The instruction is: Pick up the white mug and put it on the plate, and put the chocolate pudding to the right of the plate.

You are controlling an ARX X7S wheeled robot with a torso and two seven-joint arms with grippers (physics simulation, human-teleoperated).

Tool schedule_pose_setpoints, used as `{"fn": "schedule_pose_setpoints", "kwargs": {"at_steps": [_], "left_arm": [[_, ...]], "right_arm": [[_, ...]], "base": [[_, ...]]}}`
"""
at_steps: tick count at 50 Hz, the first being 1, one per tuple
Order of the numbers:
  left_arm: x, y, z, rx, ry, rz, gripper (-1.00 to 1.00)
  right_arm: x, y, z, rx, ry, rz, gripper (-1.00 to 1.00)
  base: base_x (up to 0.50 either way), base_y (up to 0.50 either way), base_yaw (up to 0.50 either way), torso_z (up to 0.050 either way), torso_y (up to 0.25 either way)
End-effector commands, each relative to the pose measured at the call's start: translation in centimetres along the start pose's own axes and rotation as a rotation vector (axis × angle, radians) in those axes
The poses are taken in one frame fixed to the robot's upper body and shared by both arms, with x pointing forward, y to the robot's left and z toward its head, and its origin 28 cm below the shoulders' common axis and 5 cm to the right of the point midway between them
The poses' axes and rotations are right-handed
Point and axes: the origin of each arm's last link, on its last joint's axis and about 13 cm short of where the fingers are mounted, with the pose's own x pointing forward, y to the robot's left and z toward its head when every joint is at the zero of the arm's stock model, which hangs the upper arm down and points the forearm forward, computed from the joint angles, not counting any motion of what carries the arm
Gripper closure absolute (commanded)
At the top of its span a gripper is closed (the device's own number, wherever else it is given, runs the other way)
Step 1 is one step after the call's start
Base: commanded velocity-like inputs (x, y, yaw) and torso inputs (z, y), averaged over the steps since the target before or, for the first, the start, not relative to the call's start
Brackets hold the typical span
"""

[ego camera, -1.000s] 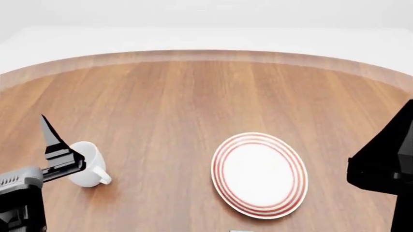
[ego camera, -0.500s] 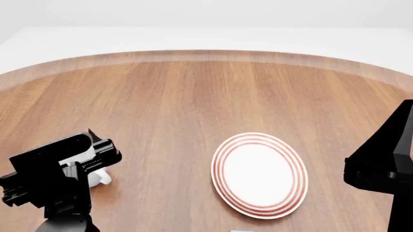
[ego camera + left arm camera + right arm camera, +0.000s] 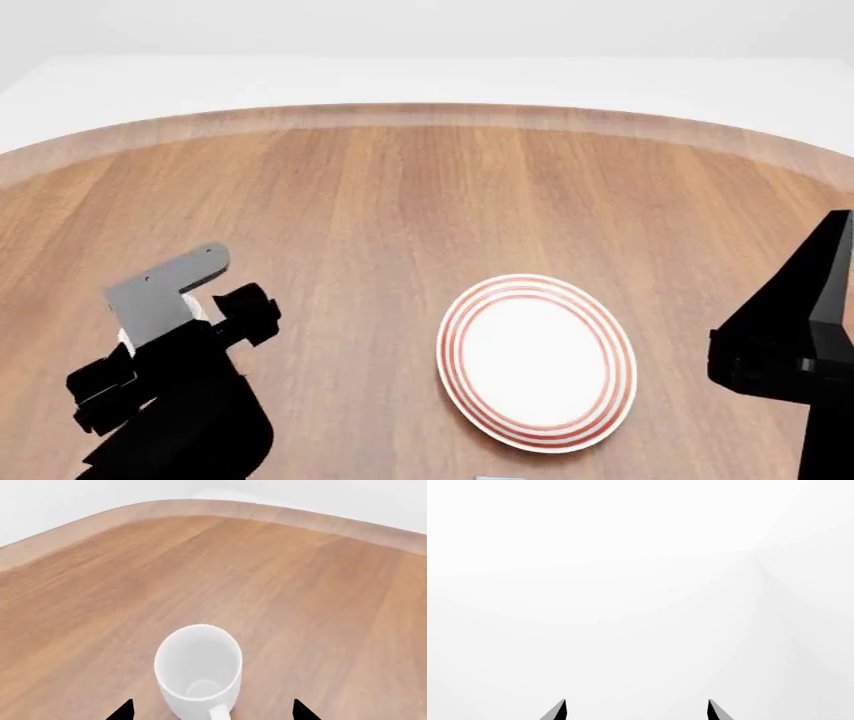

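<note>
mugs: 1, white mug (image 3: 199,667), upright on the table
plates: 1, red-ringed plate (image 3: 537,361)
tables: 1, wooden table (image 3: 427,200)
grippers: 2, left gripper (image 3: 212,711) and right gripper (image 3: 636,710), two fingertips showing on each

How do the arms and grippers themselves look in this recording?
Both arms are flat matte black, blocky and angular, with no visible cables, markings or sleeves. Each gripper, left and right, shows only two pointed black fingertips.
</note>
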Motion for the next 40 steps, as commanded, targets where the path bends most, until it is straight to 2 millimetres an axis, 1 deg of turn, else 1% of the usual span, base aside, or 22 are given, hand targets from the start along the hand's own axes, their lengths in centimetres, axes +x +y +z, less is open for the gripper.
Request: {"fn": "schedule_pose_setpoints", "kwargs": {"at_steps": [1,5,11,15,21,23,34,35,40], "left_arm": [[0.7,-1.8,-0.1,-0.025,0.125,0.123,-1.0],[0.8,-2.0,0.0,-0.046,0.136,0.156,-1.0],[1.2,-2.9,-0.1,-0.063,0.173,0.152,-1.0],[1.7,-3.5,-0.3,-0.061,0.189,0.143,-1.0],[2.2,-3.8,-0.3,-0.064,0.207,0.139,-1.0],[2.7,-4.0,-0.6,-0.103,0.239,0.122,-1.0],[3.8,-4.8,-1.4,-0.101,0.274,0.124,-1.0],[4.0,-4.8,-1.6,-0.11,0.296,0.129,-1.0],[4.4,-5.0,-1.5,-0.121,0.302,0.138,-1.0]], "right_arm": [[-0.1,-0.2,0.1,-0.011,-0.009,0.002,-1.0],[-0.1,-0.2,0.0,-0.01,-0.007,0.003,-1.0],[-0.1,-0.2,0.0,-0.009,-0.005,0.004,-1.0],[-0.2,-0.1,0.0,-0.007,-0.004,0.005,-1.0],[-0.2,-0.1,-0.1,-0.007,-0.002,0.006,-1.0],[-0.2,0.0,-0.1,-0.005,-0.001,0.008,-1.0],[-0.2,0.0,-0.1,-0.003,0.0,0.011,-1.0],[-0.2,0.0,-0.1,-0.002,0.0,0.012,-1.0],[-0.2,0.1,-0.1,-0.001,0.0,0.015,-1.0]], "base": [[0.0,0.0,0.0,0.0,0.0],[0.0,0.0,0.0,0.0,0.0],[0.0,0.0,0.0,0.0,0.0],[0.0,0.0,0.0,0.0,0.0],[0.0,0.0,0.0,0.0,0.0],[0.0,0.0,0.0,0.0,0.0],[0.0,0.0,0.0,0.0,0.0],[0.0,0.0,0.0,0.0,0.0],[0.0,0.0,0.0,0.0,0.0]]}}
